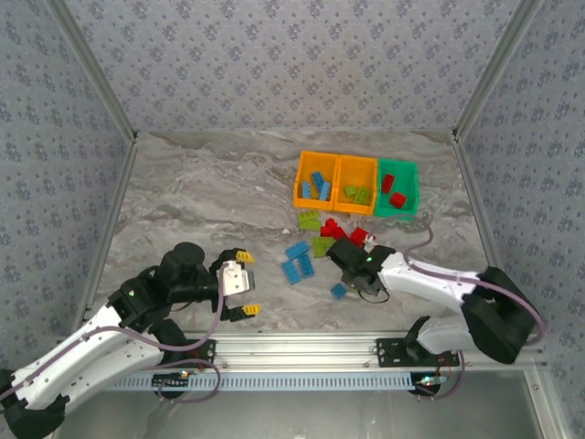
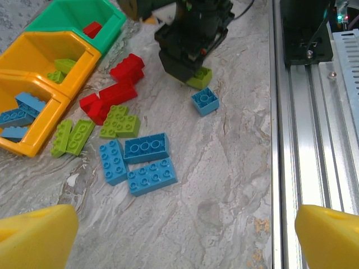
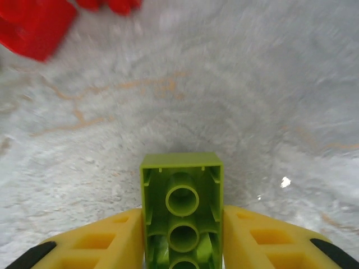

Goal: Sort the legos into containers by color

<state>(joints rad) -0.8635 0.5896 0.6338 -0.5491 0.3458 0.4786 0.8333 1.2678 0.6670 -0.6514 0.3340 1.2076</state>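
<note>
Marble tabletop (image 3: 252, 112) — lime brick (image 3: 181, 207) wedged between yellow fingers (image 3: 106, 241) of the closed right pincer (image 3: 182, 238), hollow side outward

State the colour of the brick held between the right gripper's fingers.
Lime green; the brick shows best in the right wrist view.

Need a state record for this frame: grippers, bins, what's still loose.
left gripper: open, empty, over the table, apart from the bricks
right gripper: shut on lime green brick, close to the table surface
left orange bin: blue bricks
middle orange bin: lime green bricks
green bin: red bricks
loose bricks: blue, lime green and red, on the table near the bins
</note>
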